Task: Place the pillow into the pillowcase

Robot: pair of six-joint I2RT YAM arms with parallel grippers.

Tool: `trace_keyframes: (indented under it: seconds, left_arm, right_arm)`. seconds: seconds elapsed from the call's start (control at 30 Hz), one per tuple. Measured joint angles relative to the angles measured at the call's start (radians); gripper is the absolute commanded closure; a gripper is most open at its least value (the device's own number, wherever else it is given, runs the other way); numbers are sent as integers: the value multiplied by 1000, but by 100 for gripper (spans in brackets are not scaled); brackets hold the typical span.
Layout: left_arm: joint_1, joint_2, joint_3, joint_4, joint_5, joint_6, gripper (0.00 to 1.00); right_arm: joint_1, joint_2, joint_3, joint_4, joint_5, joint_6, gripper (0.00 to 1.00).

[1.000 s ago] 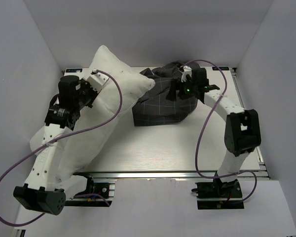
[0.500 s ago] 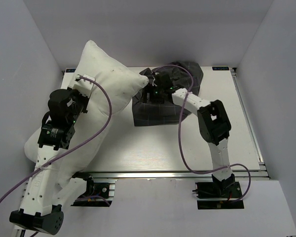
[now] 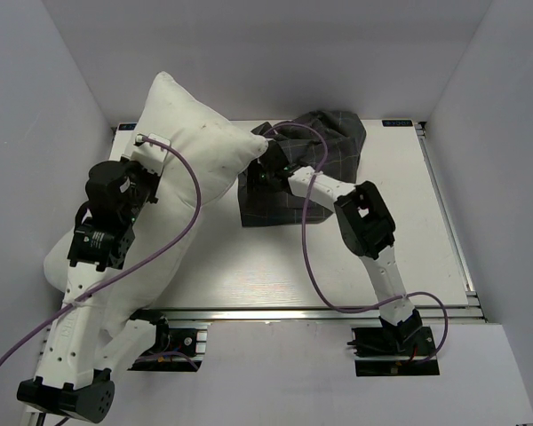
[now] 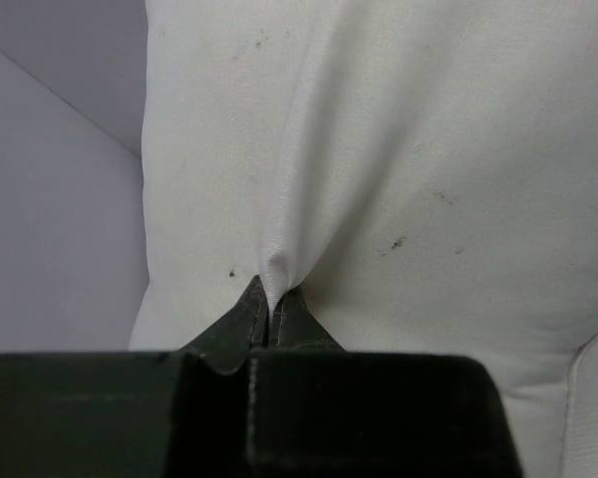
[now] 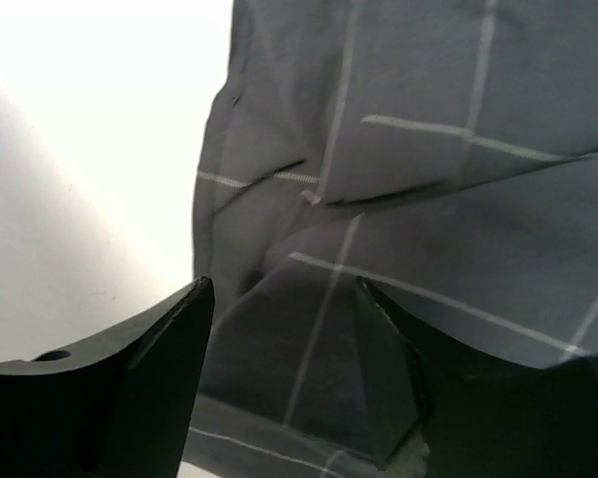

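Observation:
The off-white pillow [image 3: 195, 155] stands tilted along the left side, its top corner raised toward the back wall. My left gripper [image 3: 153, 153] is shut on a pinched fold of the pillow [image 4: 429, 149]; the fold rises from between the closed jaws of the left gripper [image 4: 269, 304]. The dark grid-patterned pillowcase [image 3: 324, 142] lies bunched at the back centre. My right gripper [image 3: 265, 170] sits at its left edge, close to the pillow's corner. In the right wrist view the right gripper [image 5: 284, 289] is open, and its jaws straddle the pillowcase [image 5: 458, 119] without pinching it.
The white table [image 3: 275, 266] lies between the arms, with grey walls close on the left, back and right. Purple cables [image 3: 306, 240] loop off both arms. The pillow's lower end hangs over the left arm near the table's front left edge.
My left arm lifted the pillow higher and leftward, then held still. The right arm swung left from the top of the pillowcase to its left edge, and its jaws narrowed somewhat.

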Motion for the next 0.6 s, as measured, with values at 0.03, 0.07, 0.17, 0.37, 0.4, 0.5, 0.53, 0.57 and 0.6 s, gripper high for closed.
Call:
trace_keyframes:
  seconds: [0.03,0.07,0.17,0.37,0.4,0.5,0.53,0.57,0.6]
  left_arm:
    - [0,-3,-1,0,0,0,100]
    - [0,-6,-2,0,1,-1,100]
    - [0,-21,-8,0,2,-3,100]
    - [0,-64,-31,2,13,-20,100]
    - [0,-72,-35,1,18,-24,100]
    - [0,-85,-43,-2,34,-37,100]
    - [0,-87,-43,-5,41,-40,100]
    - [0,-88,-43,-6,47,-43,100]
    - [0,-90,-45,-7,51,-48,100]
  right_arm:
    - [8,0,-1,0,11,0,42]
    - [17,0,-4,2,19,-3,44]
    - [32,0,-18,7,42,-4,53]
    - [31,-1,-68,28,75,-21,84]
    - [29,-11,-83,29,80,-26,94]
    - [27,-26,-115,31,99,-24,100]
    - [26,-34,-126,36,109,-27,100]
    - [24,-45,-139,37,114,-29,100]
    - [23,-62,-157,35,113,-30,100]
